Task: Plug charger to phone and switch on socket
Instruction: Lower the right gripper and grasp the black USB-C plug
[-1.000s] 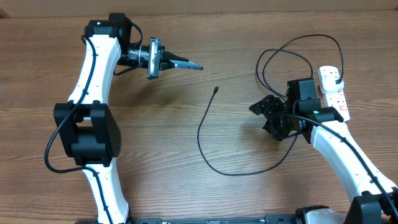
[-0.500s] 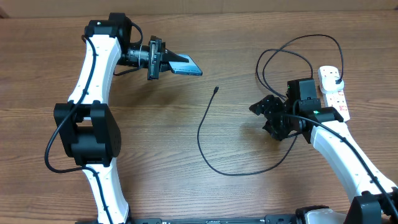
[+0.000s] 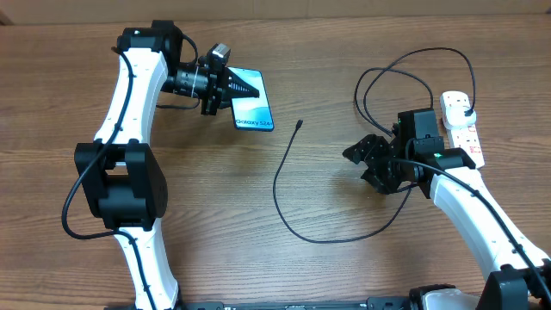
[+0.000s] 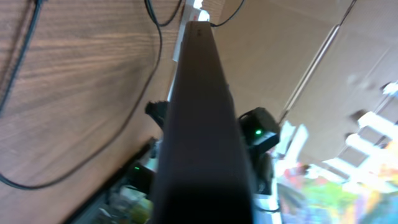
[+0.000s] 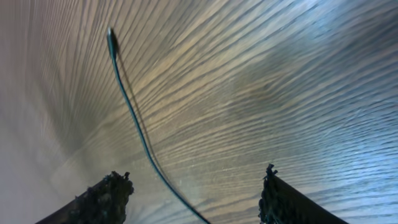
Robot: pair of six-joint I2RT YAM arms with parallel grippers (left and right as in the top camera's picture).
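Observation:
My left gripper [image 3: 232, 89] is shut on the phone [image 3: 252, 109], held above the table's far left with its light blue screen facing up. In the left wrist view only the phone's dark edge [image 4: 202, 124] shows, hiding my fingers. The charger [image 3: 277, 182] is a thin black cable that lies in a loop on the table. Its connector tip [image 3: 298, 124] is free, a little right of the phone. Its white plug [image 3: 466, 105] sits in the white socket [image 3: 463, 133] at the far right. My right gripper [image 3: 365, 160] hovers open over the table, and the cable [image 5: 134, 127] runs between its fingers [image 5: 106, 196], untouched.
More loops of the cable [image 3: 413, 69] lie behind my right arm, close to the socket. A cardboard wall [image 3: 344, 7] runs along the table's far edge. Bare wood table [image 3: 344, 198] lies between the two arms.
My left wrist has turned, so the phone went from edge-on to screen-up and now reaches further toward me. The right jaws have narrowed a little and the gripper has barely shifted.

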